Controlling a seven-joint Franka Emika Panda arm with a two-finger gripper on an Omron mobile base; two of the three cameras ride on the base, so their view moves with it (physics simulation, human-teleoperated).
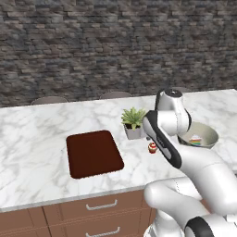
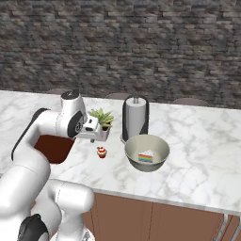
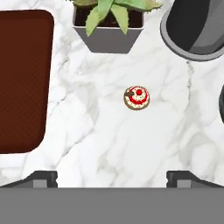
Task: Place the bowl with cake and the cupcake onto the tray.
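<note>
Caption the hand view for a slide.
Open gripper above the cupcake, tray alongside.

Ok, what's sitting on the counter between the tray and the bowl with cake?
The cupcake sits between the tray and the bowl with cake, on bare marble, seen in the right base view.

Both base views look down across the marble counter point(image 1: 37, 134) from the same side; the hand view looks straight down, closer.

The white marble counter point(image 1: 37, 134) carries the tray point(image 1: 93, 153) at its left, the potted plant point(image 1: 134, 122) and cupcake point(image 1: 152, 147) near the middle, a paper towel holder point(image 2: 135, 117), and the bowl with cake point(image 2: 147, 152) rightward.
</note>
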